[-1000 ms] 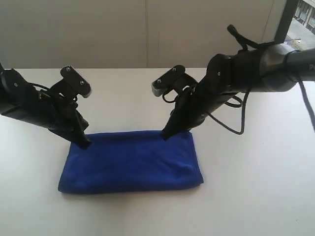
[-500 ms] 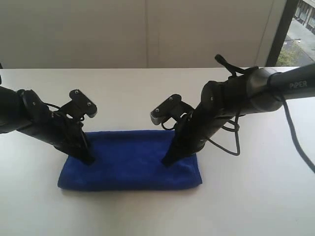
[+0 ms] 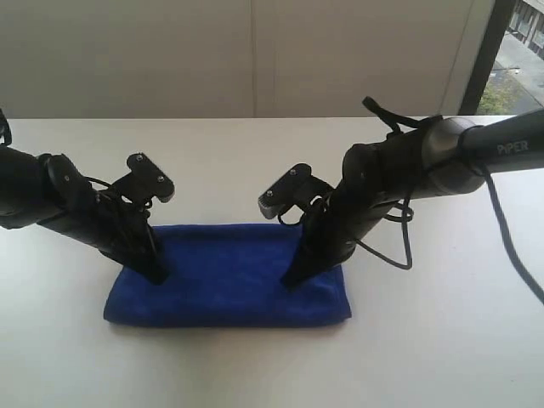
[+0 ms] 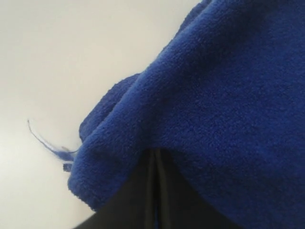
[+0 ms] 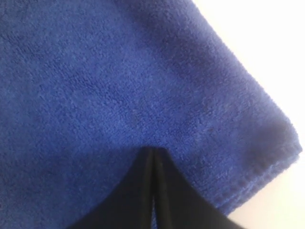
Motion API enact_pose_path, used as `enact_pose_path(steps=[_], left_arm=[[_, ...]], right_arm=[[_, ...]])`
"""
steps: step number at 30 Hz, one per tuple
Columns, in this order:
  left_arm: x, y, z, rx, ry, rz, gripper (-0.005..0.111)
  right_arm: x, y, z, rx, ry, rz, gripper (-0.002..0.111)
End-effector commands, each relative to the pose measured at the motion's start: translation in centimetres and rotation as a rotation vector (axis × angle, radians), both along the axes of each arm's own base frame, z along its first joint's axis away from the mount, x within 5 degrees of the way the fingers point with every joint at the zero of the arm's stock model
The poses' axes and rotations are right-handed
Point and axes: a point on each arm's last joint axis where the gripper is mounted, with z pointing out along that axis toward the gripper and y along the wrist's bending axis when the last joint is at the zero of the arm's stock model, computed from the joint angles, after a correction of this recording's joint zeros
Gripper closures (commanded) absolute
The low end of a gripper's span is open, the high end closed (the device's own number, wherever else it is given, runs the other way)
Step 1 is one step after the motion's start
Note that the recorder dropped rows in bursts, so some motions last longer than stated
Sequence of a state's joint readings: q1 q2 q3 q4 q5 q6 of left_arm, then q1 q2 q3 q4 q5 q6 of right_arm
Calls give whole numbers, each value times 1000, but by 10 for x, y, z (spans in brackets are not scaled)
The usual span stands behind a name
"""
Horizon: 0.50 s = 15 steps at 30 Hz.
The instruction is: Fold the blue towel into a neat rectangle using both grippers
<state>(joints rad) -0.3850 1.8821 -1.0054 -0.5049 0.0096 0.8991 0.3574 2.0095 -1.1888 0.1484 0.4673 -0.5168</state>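
The blue towel (image 3: 229,285) lies folded as a wide rectangle on the white table (image 3: 255,161). My left gripper (image 3: 159,276) is shut, its tip pressed down into the towel near the left end. My right gripper (image 3: 290,280) is shut too, its tip pressed into the towel right of the middle. In the left wrist view the closed jaws (image 4: 153,153) dig under a bulge of towel (image 4: 214,95) by its layered edge. The right wrist view has the closed jaws (image 5: 151,150) resting on flat towel (image 5: 95,81) near a hemmed corner. No cloth shows pinched between either pair of jaws.
A loose blue thread (image 4: 44,139) trails from the towel's edge onto the table. Black cables (image 3: 399,246) hang from the right arm above the table. A pale wall (image 3: 255,51) stands behind the table, with a window (image 3: 510,51) at the far right.
Both grippers have come forward from the towel's back edge onto its top. The towel's outline has barely shifted. Over the last half second little moved.
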Motion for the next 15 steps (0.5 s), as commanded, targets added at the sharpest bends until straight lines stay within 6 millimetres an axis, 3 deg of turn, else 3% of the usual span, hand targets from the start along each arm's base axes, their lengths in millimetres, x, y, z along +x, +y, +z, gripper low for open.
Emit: enact_pose_path(steps=[1,15], left_arm=[[-5,-5,-7,-3,53,-15,107],[-6,-9,-6,-1,35,-24,107]], right_arm=[[-9,-10,-17,-86,92,46,108],[-9,-13,-17,-107,89,18,108]])
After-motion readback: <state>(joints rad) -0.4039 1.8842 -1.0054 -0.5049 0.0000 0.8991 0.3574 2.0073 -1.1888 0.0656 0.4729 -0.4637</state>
